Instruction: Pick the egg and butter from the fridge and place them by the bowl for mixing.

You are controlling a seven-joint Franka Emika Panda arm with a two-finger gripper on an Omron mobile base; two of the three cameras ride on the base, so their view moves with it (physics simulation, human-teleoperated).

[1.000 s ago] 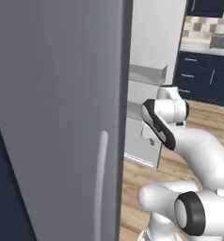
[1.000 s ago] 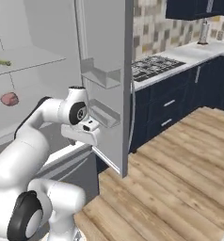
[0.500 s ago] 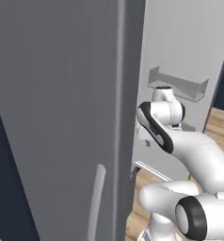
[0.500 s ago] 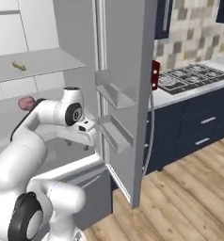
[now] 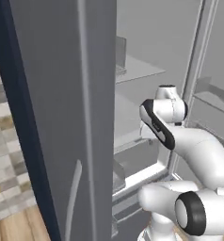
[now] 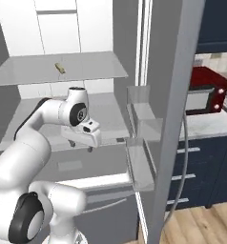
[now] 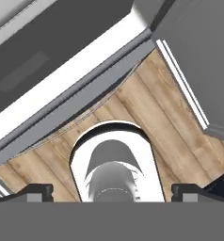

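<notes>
The fridge (image 6: 58, 33) stands open in front of me, with white inner walls and pale grey shelves. The butter (image 6: 59, 68), a short olive-yellow stick, lies on the upper shelf. My gripper (image 6: 81, 146) hangs below that shelf, in front of the middle shelf, pointing down with its jaws open and nothing between them. In the hand view the gripper (image 7: 112, 190) looks down at a fridge drawer (image 7: 38, 56) and the wooden floor (image 7: 147, 113), fingertips (image 7: 36, 190) wide apart. The egg and the bowl are out of view.
The open fridge door (image 6: 182, 109) with its clear bins (image 6: 139, 143) stands close on the right of the arm. The other grey door (image 5: 52, 94) blocks the left. A red microwave (image 6: 206, 93) sits on a counter over dark blue cabinets (image 6: 201, 171).
Both base views have swung toward the fridge's inside, so the camera moved with the base. The butter's shelf now faces me. The gripper stayed open.
</notes>
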